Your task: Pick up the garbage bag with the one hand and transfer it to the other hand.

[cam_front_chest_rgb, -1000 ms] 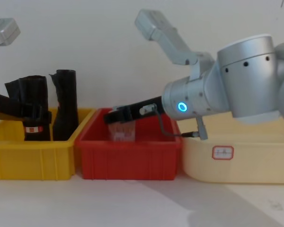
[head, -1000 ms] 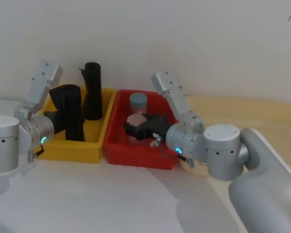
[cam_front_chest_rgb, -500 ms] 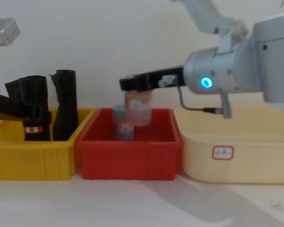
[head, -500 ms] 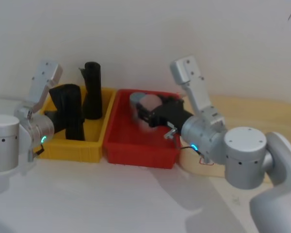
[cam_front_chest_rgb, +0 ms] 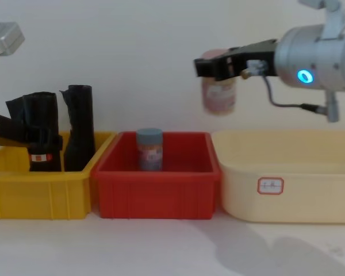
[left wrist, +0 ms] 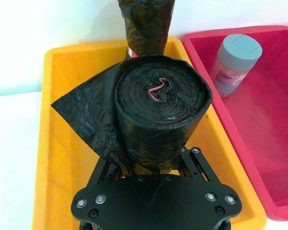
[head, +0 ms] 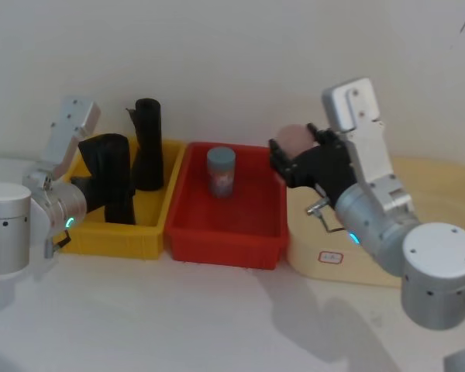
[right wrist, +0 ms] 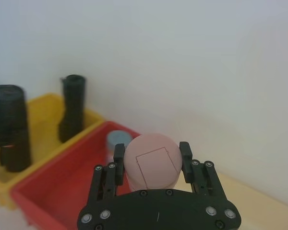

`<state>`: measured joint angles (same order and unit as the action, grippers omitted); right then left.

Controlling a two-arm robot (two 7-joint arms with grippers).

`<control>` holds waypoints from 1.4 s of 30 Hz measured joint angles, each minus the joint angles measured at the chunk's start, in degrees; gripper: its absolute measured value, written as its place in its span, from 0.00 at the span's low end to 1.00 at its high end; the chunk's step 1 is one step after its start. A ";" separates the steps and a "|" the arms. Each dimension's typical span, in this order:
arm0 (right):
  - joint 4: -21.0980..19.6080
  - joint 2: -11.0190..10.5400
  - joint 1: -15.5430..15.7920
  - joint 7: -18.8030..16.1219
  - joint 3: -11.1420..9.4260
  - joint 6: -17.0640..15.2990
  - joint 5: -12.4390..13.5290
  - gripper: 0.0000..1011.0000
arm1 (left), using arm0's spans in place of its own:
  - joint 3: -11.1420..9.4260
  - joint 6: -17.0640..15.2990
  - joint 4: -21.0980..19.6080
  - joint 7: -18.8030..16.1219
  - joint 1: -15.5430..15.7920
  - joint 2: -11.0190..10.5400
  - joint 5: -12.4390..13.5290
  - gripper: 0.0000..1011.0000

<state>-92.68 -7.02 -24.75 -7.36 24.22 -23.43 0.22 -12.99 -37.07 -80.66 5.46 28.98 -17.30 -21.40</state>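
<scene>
Two arms, two loads: the left gripper [left wrist: 151, 165] clamped on the garbage bag [left wrist: 159, 108], the right gripper [right wrist: 151, 152] holding a bottle aloft.

We found the garbage bag, a tall black roll of glossy plastic with a small white-and-red label band, upright inside the yellow plastic bin [head: 112, 242] at the left of the white surface [head: 178, 325], with the left jaws closed on its sides and a second black roll [head: 148, 147] just behind it in the same bin. The right jaws gripped a pink-capped bottle [cam_front_chest_rgb: 218, 95] in the air, above where the red plastic bin [head: 225, 252] met the cream tub [cam_front_chest_rgb: 310, 195]. A blue-capped bottle [head: 221, 172] stood alone in the red bin. We saw the two grippers well apart.
</scene>
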 joint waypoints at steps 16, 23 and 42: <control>-4.44 -2.32 4.57 8.72 -4.59 0.64 -5.61 0.64 | 0.00 0.00 0.00 0.00 0.00 0.00 0.00 0.40; -1.68 -2.26 3.92 10.21 -6.55 -0.33 -6.19 0.64 | 0.00 0.00 0.00 0.01 0.01 0.00 0.00 0.40; 9.03 -0.67 -1.08 6.53 -11.11 -3.08 -2.49 0.94 | 0.00 0.01 0.00 0.01 0.01 0.01 0.00 0.40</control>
<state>-83.66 -7.69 -25.83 -0.83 13.11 -26.51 -2.27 -12.99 -37.06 -80.66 5.47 28.98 -17.30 -21.41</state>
